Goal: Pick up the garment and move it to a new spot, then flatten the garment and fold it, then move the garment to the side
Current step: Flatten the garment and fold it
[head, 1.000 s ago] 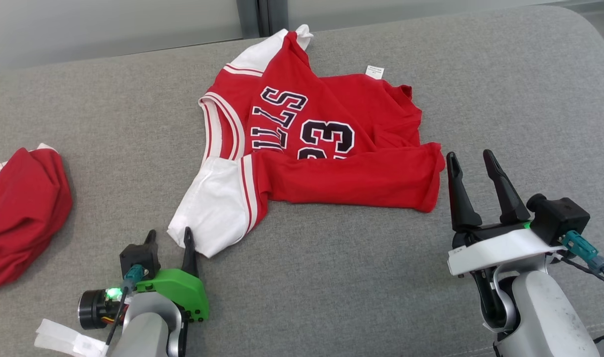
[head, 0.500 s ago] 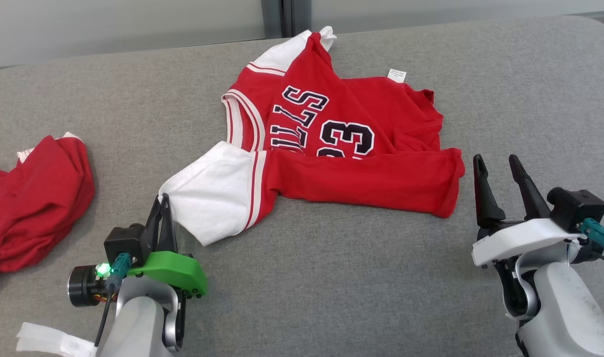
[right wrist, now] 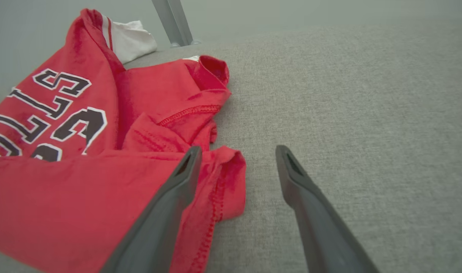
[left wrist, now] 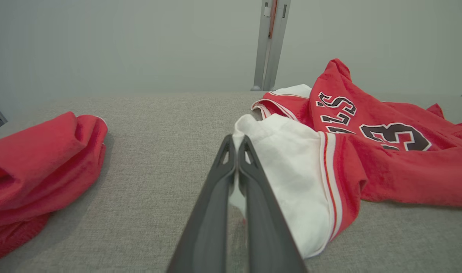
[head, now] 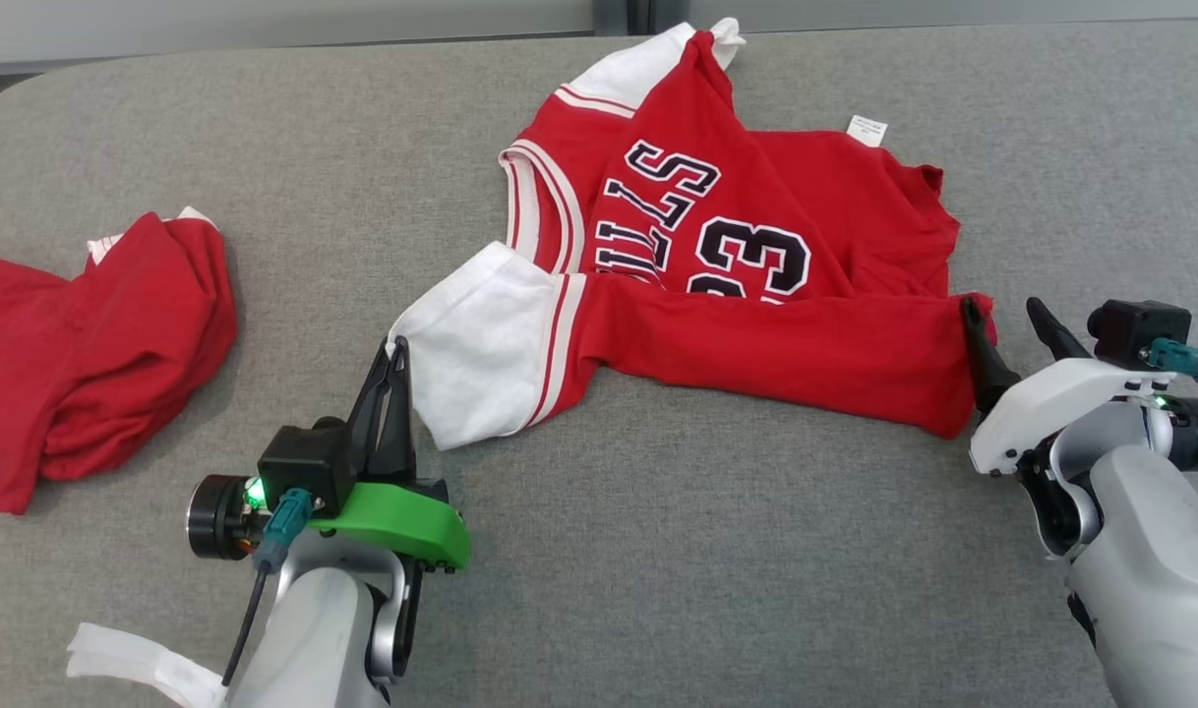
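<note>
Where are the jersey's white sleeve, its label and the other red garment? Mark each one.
white sleeve (head: 481, 344), head view, middle of the white cloth.
label (head: 866, 129), head view, centre of the small white tag.
other red garment (head: 107, 334), head view, middle of the crumpled heap.

The red jersey (head: 756, 334) is lying rumpled, half-folded; my left gripper (head: 396, 350) is pinching its near-left white sleeve (head: 481, 344).

Left end effector (head: 394, 346): green housing (head: 392, 521), dark fingers (head: 375, 418)

Grey fabric surface (head: 658, 551); red-white jersey (head: 756, 334) spread at centre, crumpled red garment (head: 88, 344) at left
</note>
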You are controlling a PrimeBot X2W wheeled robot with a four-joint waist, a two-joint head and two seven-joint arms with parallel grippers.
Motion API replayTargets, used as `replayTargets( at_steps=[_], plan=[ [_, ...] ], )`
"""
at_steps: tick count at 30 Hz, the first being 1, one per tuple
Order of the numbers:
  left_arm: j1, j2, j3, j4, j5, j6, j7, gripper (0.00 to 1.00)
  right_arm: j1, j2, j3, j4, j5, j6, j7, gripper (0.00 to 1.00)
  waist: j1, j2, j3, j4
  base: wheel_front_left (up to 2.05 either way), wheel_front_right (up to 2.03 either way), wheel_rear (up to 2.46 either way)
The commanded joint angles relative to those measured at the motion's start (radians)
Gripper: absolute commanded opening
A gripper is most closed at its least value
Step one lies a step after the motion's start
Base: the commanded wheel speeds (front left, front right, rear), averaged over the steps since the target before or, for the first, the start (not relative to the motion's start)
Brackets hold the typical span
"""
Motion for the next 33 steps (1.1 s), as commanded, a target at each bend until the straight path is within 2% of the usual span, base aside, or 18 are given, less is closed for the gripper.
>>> replayTargets(
  at_steps=[1,13,15,16,25,30,33],
  plan=[
    [-0.016,0.003,-0.007,-0.005,-0.006,0.006,0.0,0.0,-0.021,-0.014,0.016,0.028,0.011,0.0,0.007,1.0,0.0,0.0,0.02,0.022,0.0,0.0,0.0],
    [-0.014,0.003,-0.03,0.0,-0.019,0.013,0.0,0.0,-0.094,-0.051,0.164,0.169,0.087,0.0,-0.02,1.0,0.0,0.0,0.024,0.036,0.0,0.0,0.0],
    [-0.011,0.003,-0.028,0.003,-0.018,0.013,0.0,0.0,-0.101,-0.055,0.188,0.182,0.095,0.0,-0.029,0.24,0.0,0.0,0.018,0.034,0.0,0.0,0.0],
    [-0.007,0.003,-0.026,0.005,-0.017,0.013,0.0,0.0,-0.103,-0.056,0.201,0.187,0.099,0.0,-0.037,0.0,0.0,0.0,0.012,0.032,0.0,0.0,0.0],
    [0.027,0.003,0.005,0.01,-0.007,0.016,0.0,0.0,-0.088,-0.085,0.278,0.17,0.143,0.0,-0.102,0.0,0.0,0.0,-0.047,0.004,0.0,0.0,0.0],
    [0.031,0.006,0.042,-0.018,0.022,0.007,0.0,0.0,-0.085,-0.133,0.317,0.08,0.146,0.0,-0.119,0.0,0.0,0.0,-0.087,-0.019,0.0,0.0,0.0],
    [0.008,0.021,0.066,-0.058,0.043,-0.006,0.0,0.0,-0.099,-0.171,0.323,-0.014,0.124,0.0,-0.125,0.0,0.0,0.0,-0.115,-0.032,0.0,0.0,0.0]
  ],
)
